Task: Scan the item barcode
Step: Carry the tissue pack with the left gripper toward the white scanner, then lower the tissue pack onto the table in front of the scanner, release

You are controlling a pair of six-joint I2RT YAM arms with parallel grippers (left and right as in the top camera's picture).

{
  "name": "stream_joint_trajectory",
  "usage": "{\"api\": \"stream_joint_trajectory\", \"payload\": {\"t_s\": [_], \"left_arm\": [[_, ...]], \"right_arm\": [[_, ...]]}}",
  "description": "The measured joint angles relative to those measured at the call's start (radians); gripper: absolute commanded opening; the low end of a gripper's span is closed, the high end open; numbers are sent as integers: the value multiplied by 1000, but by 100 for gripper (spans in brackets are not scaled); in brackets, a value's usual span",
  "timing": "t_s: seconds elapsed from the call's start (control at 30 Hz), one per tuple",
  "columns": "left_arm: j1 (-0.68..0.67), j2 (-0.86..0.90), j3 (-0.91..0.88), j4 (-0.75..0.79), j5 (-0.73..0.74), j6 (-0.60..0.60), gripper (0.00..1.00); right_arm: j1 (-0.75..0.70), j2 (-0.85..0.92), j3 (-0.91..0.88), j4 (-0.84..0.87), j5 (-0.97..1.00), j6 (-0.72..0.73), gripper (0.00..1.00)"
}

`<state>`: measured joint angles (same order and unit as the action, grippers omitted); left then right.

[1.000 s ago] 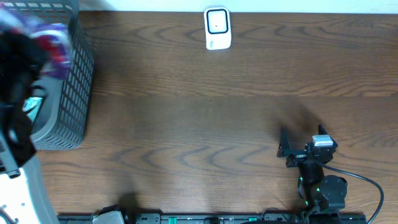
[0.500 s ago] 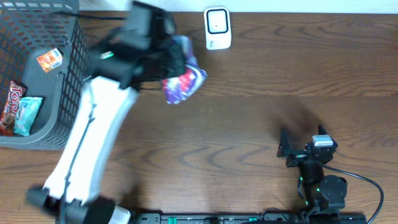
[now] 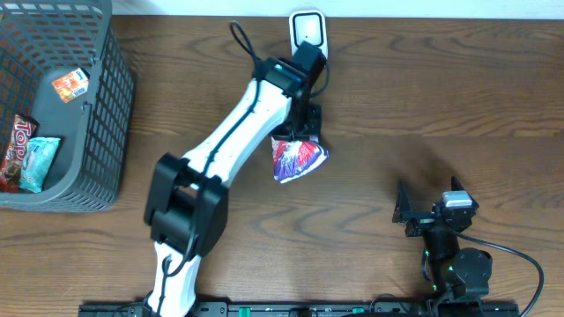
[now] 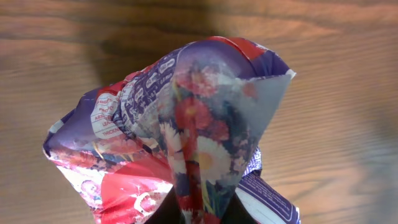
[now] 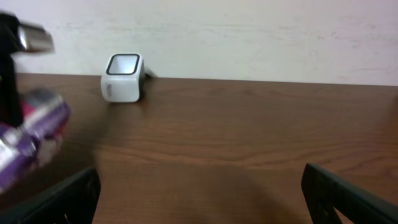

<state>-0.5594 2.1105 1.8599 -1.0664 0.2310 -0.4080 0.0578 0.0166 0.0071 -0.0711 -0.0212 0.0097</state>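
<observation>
My left end effector is clamped on the top edge of a crumpled purple-and-red packet, which hangs just right of my forearm in the upper middle of the overhead frame. In my left wrist view the packet fans out from the pinch at the bottom edge and fills most of the picture, flower print toward the lens. I can make out no barcode on this face, so I cannot tell which side carries it. The scanner stands at the top centre of the overhead frame, almost straight above the packet in the picture and near it, with my wrist lying between the two. Its dark window looks upward, so I judge the coming move to be a short carry toward the top edge, bringing the packet over that window with the coded face turned down. The packet's long axis runs from the pinch down and to the right. My right end effector rests wide open and empty at the lower right, well apart from both, so the left arm is plainly the nearer one. The basket sits at the upper left on the tabletop.
</observation>
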Motion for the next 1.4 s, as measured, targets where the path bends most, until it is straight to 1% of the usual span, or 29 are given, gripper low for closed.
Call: {"api": "stream_joint_trajectory", "payload": {"t_s": [0.1,0.13,0.17,0.23,0.47,0.53,0.6,0.77,0.9,1.03,1.07,1.2,1.3,1.33,1.4], "left_arm": [[-8,40,0,3,0,12,66],[-10,47,0,6,2,11,74],[-11,50,0,8,2,11,82],[-11,50,0,9,4,8,85],[-1,18,1,6,3,16,86],[8,-27,1,9,3,16,85],[17,-87,1,8,3,16,82],[28,-226,35,-45,3,16,82],[24,-244,32,-114,3,16,82],[22,-235,-49,-137,3,-9,80],[19,-233,-79,-137,3,-23,77],[-6,-231,-216,-97,3,-57,75],[-35,-226,-310,-40,2,-79,57],[-46,-224,-340,-16,2,-94,55],[-64,-221,-387,24,2,-124,54]], "right_arm": [[0,0,0,0,0,0,99],[0,0,0,0,0,0,99],[0,0,0,0,0,0,99],[0,0,0,0,0,0,99],[0,0,0,0,0,0,99],[0,0,0,0,0,0,99],[0,0,0,0,0,0,99],[0,0,0,0,0,0,99],[0,0,0,0,0,0,99],[0,0,0,0,0,0,99],[0,0,0,0,0,0,99],[0,0,0,0,0,0,99],[0,0,0,0,0,0,99],[0,0,0,0,0,0,99],[0,0,0,0,0,0,99]]}}
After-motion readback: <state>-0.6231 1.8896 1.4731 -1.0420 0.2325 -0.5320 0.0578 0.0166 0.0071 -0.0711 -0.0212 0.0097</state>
